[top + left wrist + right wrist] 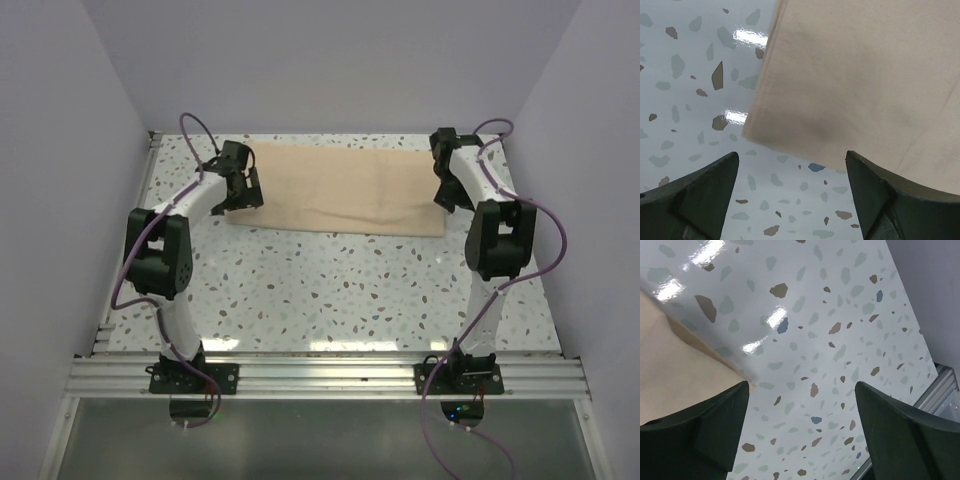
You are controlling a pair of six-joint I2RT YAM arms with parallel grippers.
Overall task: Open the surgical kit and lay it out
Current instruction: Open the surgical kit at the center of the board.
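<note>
Speckled tabletop (330,290). Tan cloth wrap (340,190) lies folded flat along the far edge. Left gripper (791,156) sits over its near left corner, jaws apart. Right gripper (802,385) sits at its near right corner, jaws apart, seemingly clear of the cloth.

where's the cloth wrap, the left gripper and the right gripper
cloth wrap (340,190), top external view, middle of the tan cloth.
left gripper (791,155), left wrist view, gap midway between its open fingers.
right gripper (801,385), right wrist view, gap midway between its open fingers.
</note>
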